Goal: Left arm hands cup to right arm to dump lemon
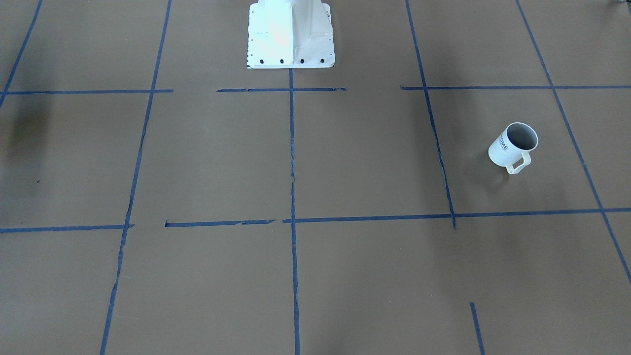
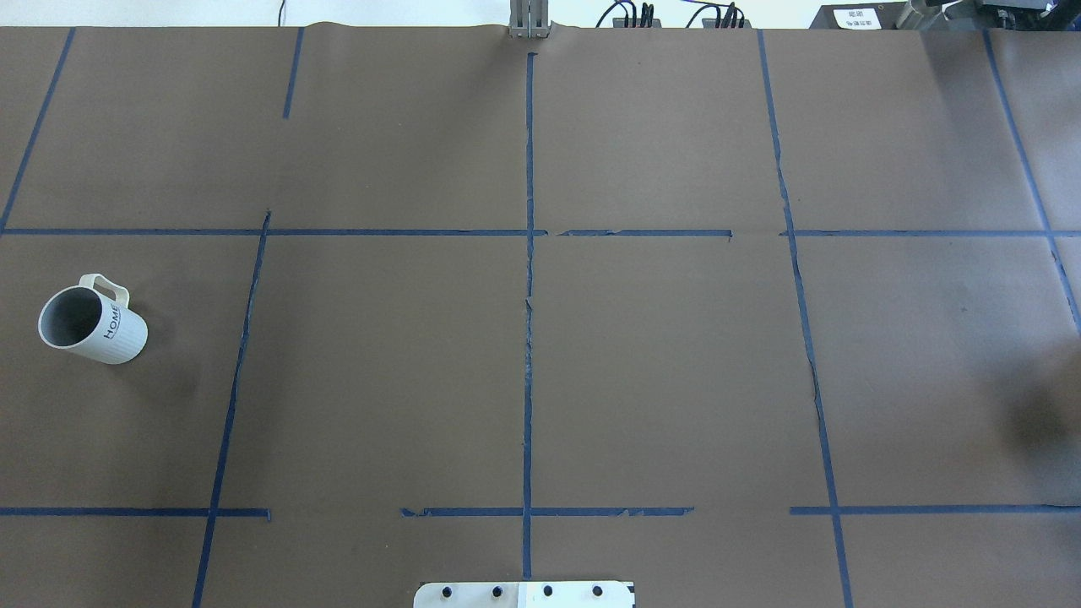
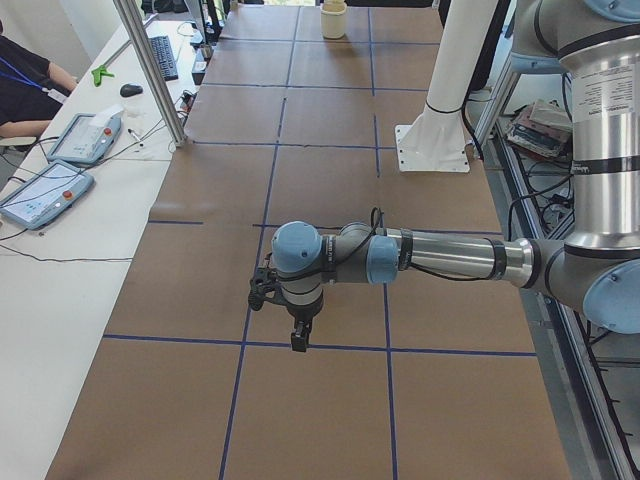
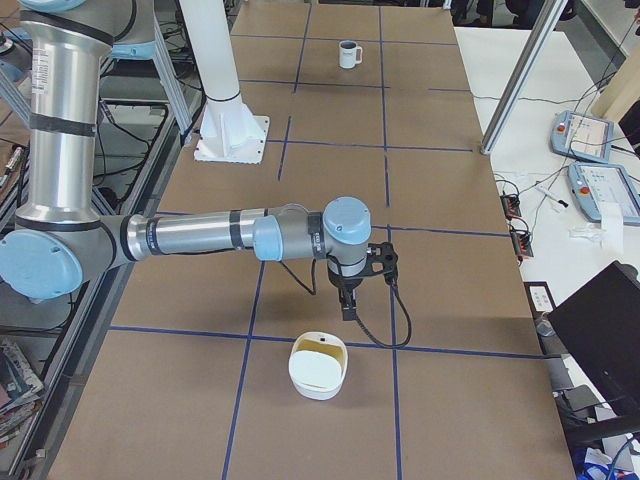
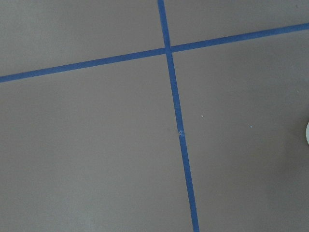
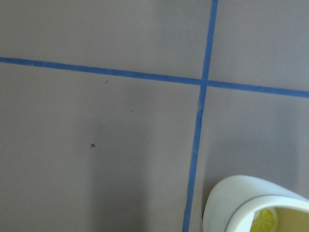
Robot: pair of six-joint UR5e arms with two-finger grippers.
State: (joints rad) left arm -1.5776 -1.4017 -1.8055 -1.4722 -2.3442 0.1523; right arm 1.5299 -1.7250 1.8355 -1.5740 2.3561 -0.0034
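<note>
The white ribbed cup (image 2: pixel 91 325) with "HOME" lettering stands upright on the brown table, far on the robot's left. It also shows in the front-facing view (image 1: pixel 512 145), its handle towards the operators' side. Its grey inside shows no lemon. A yellow lemon piece (image 6: pixel 263 220) lies in a white bowl (image 4: pixel 318 368) on the robot's right. The left gripper (image 3: pixel 299 343) hangs over the table, near the cup (image 3: pixel 333 18). The right gripper (image 4: pixel 347 310) hangs just beyond the bowl. Both grippers show only in the side views, so I cannot tell whether they are open or shut.
Blue tape lines (image 2: pixel 528 338) divide the table into squares. The white robot pedestal (image 1: pixel 291 34) stands at the table's middle edge. A side table with control tablets (image 3: pixel 45 190) and an aluminium post (image 3: pixel 150 70) lie on the operators' side.
</note>
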